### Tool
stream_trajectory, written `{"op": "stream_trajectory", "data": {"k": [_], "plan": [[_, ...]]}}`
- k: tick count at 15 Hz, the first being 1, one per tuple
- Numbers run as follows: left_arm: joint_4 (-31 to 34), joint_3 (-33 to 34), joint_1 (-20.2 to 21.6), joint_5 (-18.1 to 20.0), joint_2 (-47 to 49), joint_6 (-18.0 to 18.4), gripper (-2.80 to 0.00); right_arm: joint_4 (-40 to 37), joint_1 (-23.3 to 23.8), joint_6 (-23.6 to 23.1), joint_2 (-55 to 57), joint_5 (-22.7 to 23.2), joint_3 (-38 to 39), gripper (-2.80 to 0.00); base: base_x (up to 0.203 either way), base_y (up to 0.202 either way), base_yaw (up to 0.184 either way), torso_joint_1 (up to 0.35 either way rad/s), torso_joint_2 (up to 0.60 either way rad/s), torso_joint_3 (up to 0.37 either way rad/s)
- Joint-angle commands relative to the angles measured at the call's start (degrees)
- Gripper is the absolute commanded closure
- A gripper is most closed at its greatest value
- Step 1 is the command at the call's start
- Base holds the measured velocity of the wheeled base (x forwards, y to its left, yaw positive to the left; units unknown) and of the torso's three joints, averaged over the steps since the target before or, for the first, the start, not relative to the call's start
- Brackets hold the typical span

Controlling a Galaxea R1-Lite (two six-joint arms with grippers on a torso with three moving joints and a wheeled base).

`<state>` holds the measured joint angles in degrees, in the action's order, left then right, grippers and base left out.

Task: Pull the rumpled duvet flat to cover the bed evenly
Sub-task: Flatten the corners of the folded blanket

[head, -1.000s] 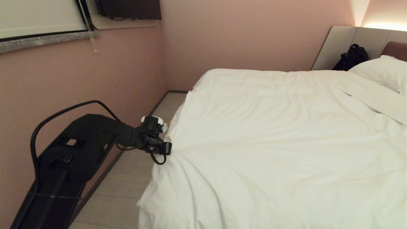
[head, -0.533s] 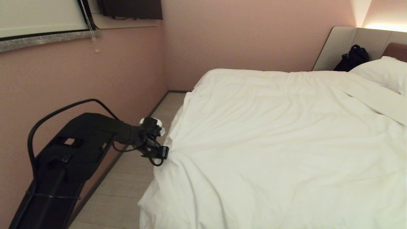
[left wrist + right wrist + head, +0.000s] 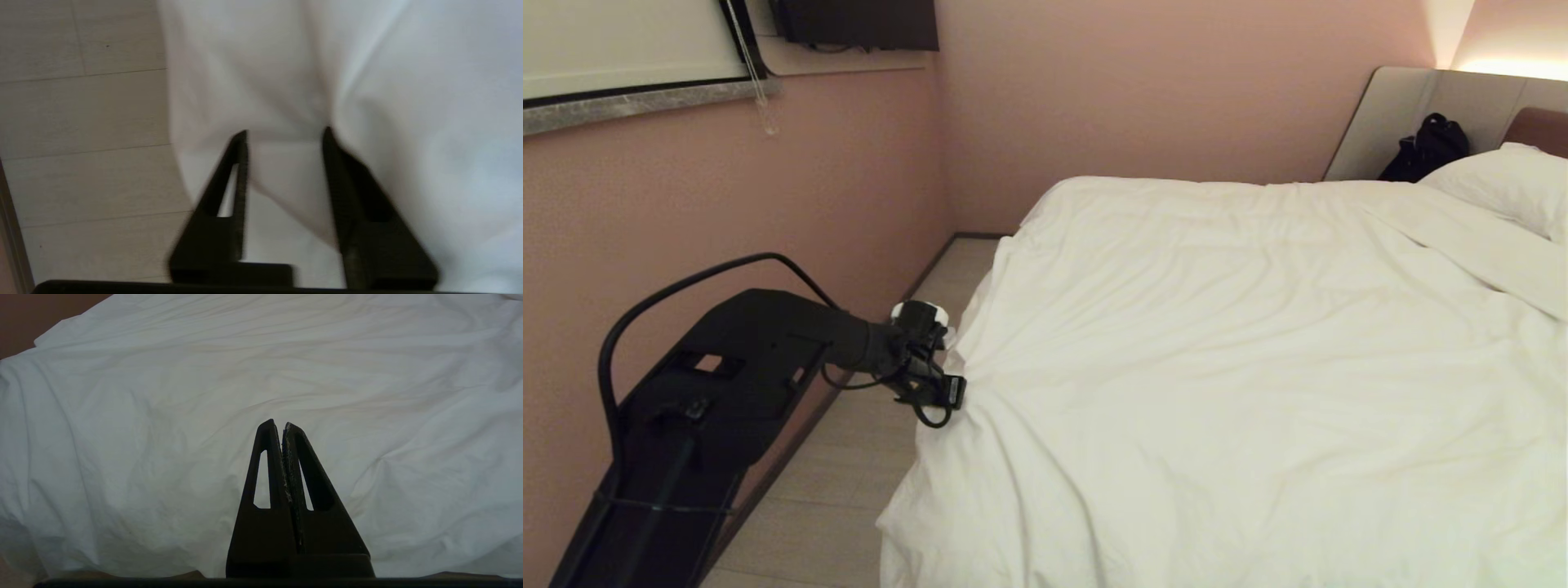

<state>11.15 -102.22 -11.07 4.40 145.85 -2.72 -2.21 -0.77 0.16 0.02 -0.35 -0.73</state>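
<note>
Duvet: the duvet (image 3: 1241,367) is seen spread across the bed (image 3: 1405,106), white and creased, its left edge draped over the side toward the floor (image 3: 849,490).
Duvet folds: creases are seen fanning out from one point on the left edge, right where the left gripper sits.
Left gripper: the left gripper (image 3: 284,132) is held at that left edge, over the drop to the floor; its fingers (image 3: 239,163) are parted, with duvet cloth lying between them and no pinch seen on it.
Left arm: the arm is stretched in from the lower left, between the pink wall (image 3: 727,212) and the bed.
Right gripper: the right gripper (image 3: 278,424) is hung above the wrinkled duvet, fingers pressed together on nothing; it is outside the head view.
Pillow: a white pillow (image 3: 1503,184) is laid at the head end, far right, with the duvet's top edge just below it.
Bag: a black bag (image 3: 1425,147) is propped against the beige panel beside the pillow.
Containers: only the bag counts as one, and its contents cannot be made out.
</note>
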Motion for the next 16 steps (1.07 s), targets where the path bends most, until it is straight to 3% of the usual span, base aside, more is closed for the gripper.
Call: {"op": "stream_trajectory", "data": {"k": [1, 5, 9, 11, 14, 15, 16], "plan": [[0.0, 0.6, 0.0, 0.1, -1.7, -0.2, -2.8, 0.0, 0.0, 0.0, 0.0, 0.0, 0.0, 0.0, 0.0, 0.0, 0.0, 0.0, 0.0, 0.0], [0.7, 1.7, 0.7, -0.4, -8.4, -6.0, -2.8, 0.0, 0.0, 0.0, 0.0, 0.0, 0.0, 0.0, 0.0, 0.0, 0.0, 0.0, 0.0, 0.0], [6.2, 3.6, 4.6, -0.6, -19.3, -11.7, -2.8, 0.0, 0.0, 0.0, 0.0, 0.0, 0.0, 0.0, 0.0, 0.0, 0.0, 0.0, 0.0, 0.0], [8.2, 6.7, 7.5, -0.4, -25.9, -12.9, -2.8, 0.0, 0.0, 0.0, 0.0, 0.0, 0.0, 0.0, 0.0, 0.0, 0.0, 0.0, 0.0, 0.0], [8.5, 16.7, 12.3, 0.1, -38.9, -13.3, -2.8, 0.0, 0.0, 0.0, 0.0, 0.0, 0.0, 0.0, 0.0, 0.0, 0.0, 0.0, 0.0, 0.0], [8.3, 20.7, 13.4, 0.4, -43.1, -13.2, 0.0, 0.0, 0.0, 0.0, 0.0, 0.0, 0.0, 0.0, 0.0, 0.0, 0.0, 0.0, 0.0, 0.0], [7.4, 25.6, 14.4, 0.7, -47.8, -13.2, 0.0, 0.0, 0.0, 0.0, 0.0, 0.0, 0.0, 0.0, 0.0, 0.0, 0.0, 0.0, 0.0, 0.0]]}}
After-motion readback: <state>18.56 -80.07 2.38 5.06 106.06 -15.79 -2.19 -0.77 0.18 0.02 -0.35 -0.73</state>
